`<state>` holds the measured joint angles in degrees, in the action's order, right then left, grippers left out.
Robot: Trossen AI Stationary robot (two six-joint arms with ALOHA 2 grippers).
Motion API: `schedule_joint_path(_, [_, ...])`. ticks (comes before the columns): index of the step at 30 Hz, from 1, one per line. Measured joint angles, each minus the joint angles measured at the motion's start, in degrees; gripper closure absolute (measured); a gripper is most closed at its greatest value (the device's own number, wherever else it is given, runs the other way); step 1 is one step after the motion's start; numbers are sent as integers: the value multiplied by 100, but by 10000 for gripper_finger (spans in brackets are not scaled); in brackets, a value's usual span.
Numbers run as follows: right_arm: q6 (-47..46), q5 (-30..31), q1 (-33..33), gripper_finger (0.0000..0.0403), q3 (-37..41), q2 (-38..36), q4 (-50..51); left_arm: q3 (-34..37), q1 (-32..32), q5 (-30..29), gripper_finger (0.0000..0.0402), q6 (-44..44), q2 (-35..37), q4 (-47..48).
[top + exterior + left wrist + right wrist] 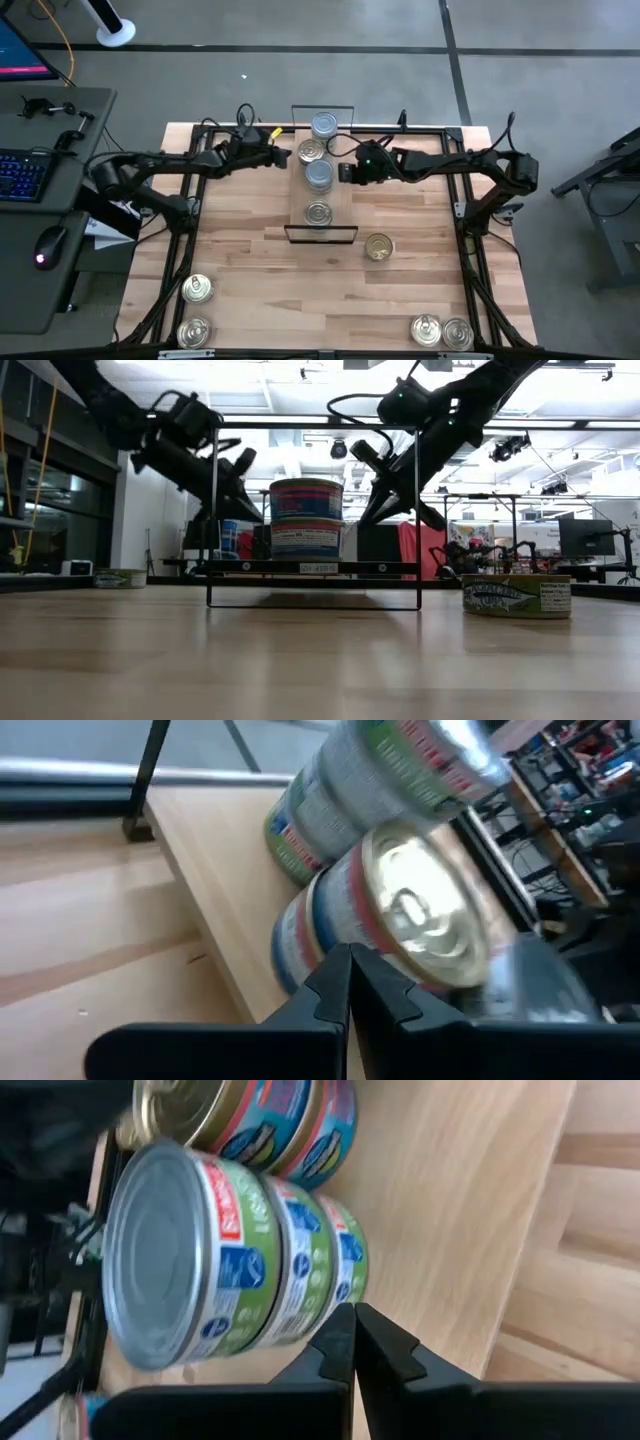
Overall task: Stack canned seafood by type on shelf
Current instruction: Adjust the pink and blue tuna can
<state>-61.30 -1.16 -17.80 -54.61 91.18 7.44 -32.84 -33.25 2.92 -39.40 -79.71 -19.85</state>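
The shelf (pixel 307 194), a narrow wood plank with black wire ends, lies mid-table and carries four piles of canned seafood. From far to near they are a silver-topped pile (pixel 324 125), a gold-topped one (pixel 312 152), a silver-topped one (pixel 318 175) and a gold-topped one (pixel 318 212). My left gripper (pixel 288 155) is shut, just left of the far gold-topped pile (pixel 415 910). My right gripper (pixel 343 172) is shut, just right of the nearer silver-topped, green-labelled pile (pixel 230 1260). My left gripper's shut fingertips (pixel 340 965) come slanting down from the table's left at the side wall of the gold-topped pile (pixel 300 935); I cannot tell whether they touch it. My right gripper's shut fingertips (pixel 350 1325) stand at the side wall of the silver-topped pile (pixel 335 1270), coming from the right; I cannot tell whether they touch it.
A loose gold-topped can (pixel 379 247) sits on the tabletop right of the shelf's near end. Two cans (pixel 197 290) (pixel 193 332) sit at the near left corner and two (pixel 427 330) (pixel 457 333) at the near right. A desk with keyboard and mouse (pixel 40 180) stands to the left.
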Motion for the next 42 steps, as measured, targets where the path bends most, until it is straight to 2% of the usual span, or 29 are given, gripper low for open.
schedule_joint_path(6, [23,224,-33,403,0,0,15,2,81,48,401,-253,-487,-127])
schedule_joint_path(14, [467,-140,-17,403,0,0,79,0,328,777,401,-191,-275,-76])
schedule_joint_path(17, [513,-187,-17,403,0,0,134,0,517,841,401,-299,-279,-49])
schedule_joint_path(19, [527,-187,-17,403,0,0,153,0,645,765,402,-299,-279,-56])
schedule_joint_path(26, [597,-187,-17,403,0,0,167,0,841,-160,402,-470,-309,-69])
schedule_joint_path(35, [630,-204,-17,403,0,2,186,0,833,-143,402,-891,-665,-106])
schedule_joint_path(42, [631,-206,-17,403,0,1,192,0,833,-56,402,-1235,-1154,-844])
